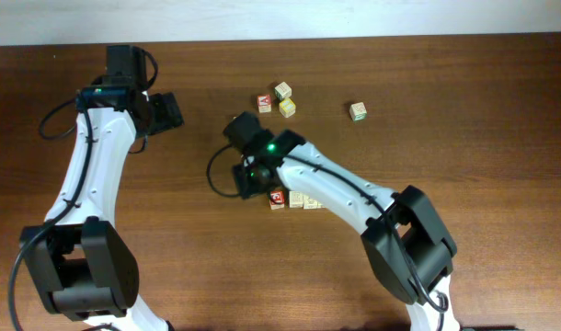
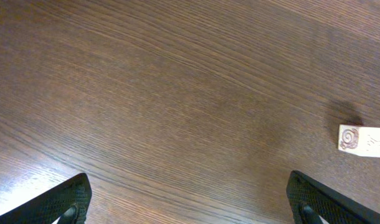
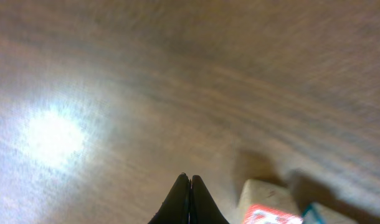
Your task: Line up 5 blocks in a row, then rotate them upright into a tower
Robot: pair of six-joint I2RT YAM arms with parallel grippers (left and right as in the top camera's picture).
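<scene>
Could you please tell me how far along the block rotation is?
Done: nothing I can confirm; the blocks lie in one line, partly under the right arm. In hand: the right claw, shut, sits beside the red-framed end block, seemingly poised to push. The left claw hangs open, away. Left: probably the turn itself.

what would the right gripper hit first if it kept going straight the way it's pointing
Probably bare table just past the shut right gripper; the red-framed block sits beside that line, though depth is unclear.
</scene>
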